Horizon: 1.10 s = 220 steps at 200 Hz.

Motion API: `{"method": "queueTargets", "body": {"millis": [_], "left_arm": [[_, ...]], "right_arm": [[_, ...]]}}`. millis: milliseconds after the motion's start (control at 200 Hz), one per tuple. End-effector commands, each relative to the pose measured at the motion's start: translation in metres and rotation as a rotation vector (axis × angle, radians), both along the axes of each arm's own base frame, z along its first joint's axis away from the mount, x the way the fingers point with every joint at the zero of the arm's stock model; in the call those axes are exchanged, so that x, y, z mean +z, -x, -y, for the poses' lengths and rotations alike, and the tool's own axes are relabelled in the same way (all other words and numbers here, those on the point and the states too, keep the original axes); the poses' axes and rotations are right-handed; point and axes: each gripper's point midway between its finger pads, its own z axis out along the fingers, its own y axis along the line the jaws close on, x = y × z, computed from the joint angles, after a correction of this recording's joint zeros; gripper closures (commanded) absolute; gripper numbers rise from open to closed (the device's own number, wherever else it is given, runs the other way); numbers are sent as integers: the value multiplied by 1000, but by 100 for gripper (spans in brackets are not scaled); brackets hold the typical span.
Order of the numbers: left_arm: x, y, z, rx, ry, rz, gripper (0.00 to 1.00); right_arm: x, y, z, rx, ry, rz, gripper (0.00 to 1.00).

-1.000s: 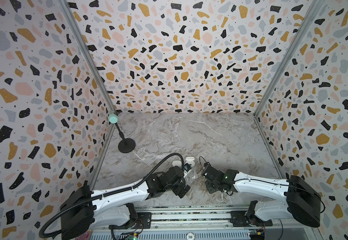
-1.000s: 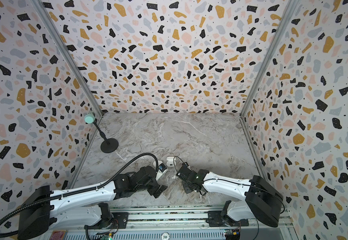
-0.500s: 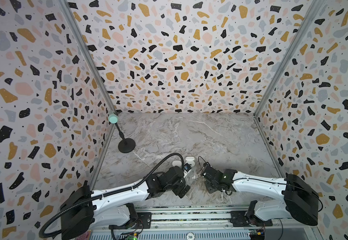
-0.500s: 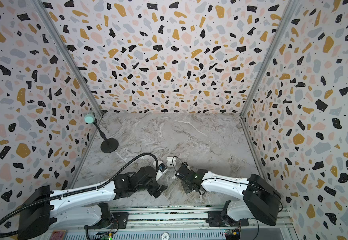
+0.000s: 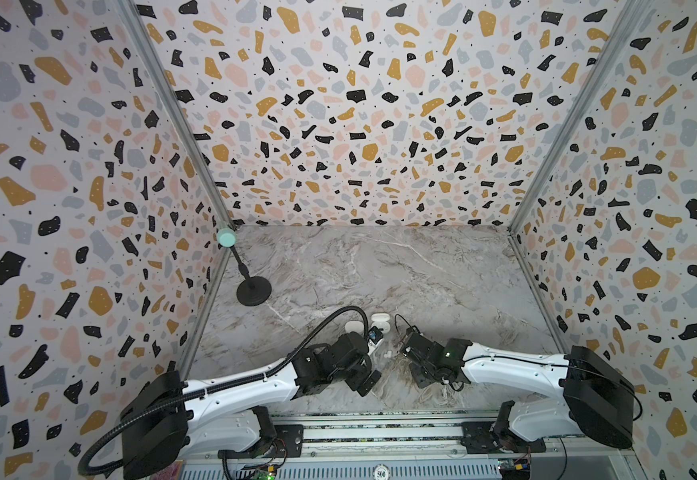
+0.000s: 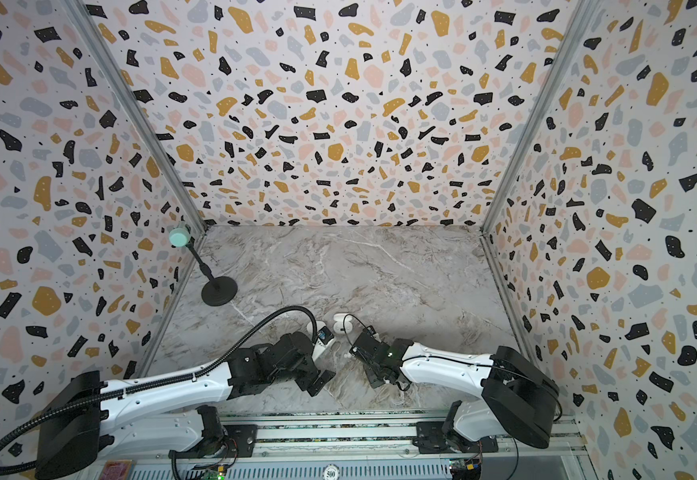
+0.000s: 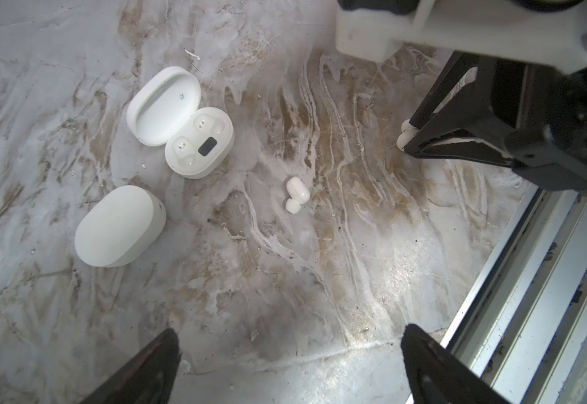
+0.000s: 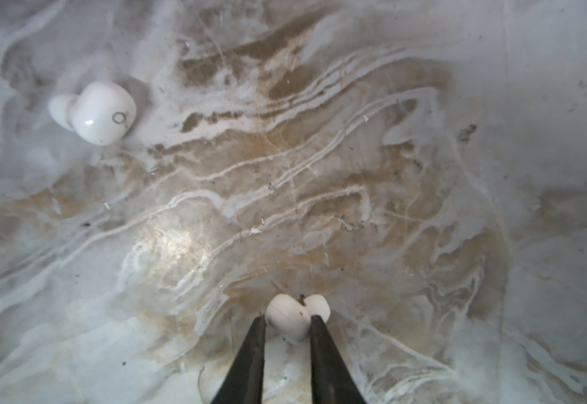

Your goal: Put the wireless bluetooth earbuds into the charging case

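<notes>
One bud [image 8: 285, 314] sits on the surface [image 8: 320, 175], pinched by the tips of our right fingers [image 8: 254, 346]; our left fingers [image 7: 152, 370] gape wide. Smooth and round, it could squirt out or twist on lifting, then miss the open case [image 7: 199, 148].

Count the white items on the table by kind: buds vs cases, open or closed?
Earbuds: 2 (loose earbud; pinched earbud in the right pincer)
Cases: 2 (open case, sockets empty; closed case)
Total: 4
</notes>
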Motion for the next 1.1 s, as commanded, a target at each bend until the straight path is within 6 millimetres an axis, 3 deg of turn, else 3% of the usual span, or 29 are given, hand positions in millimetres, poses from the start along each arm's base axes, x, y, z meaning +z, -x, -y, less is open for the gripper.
{"method": "queueTargets", "body": {"millis": [0, 1096], "left_arm": [[10, -1, 7, -14, 17, 15, 0], [8, -2, 7, -9, 8, 16, 0]], "right_arm": [[7, -3, -2, -11, 16, 12, 76], [5, -8, -3, 20, 117, 49, 76]]}}
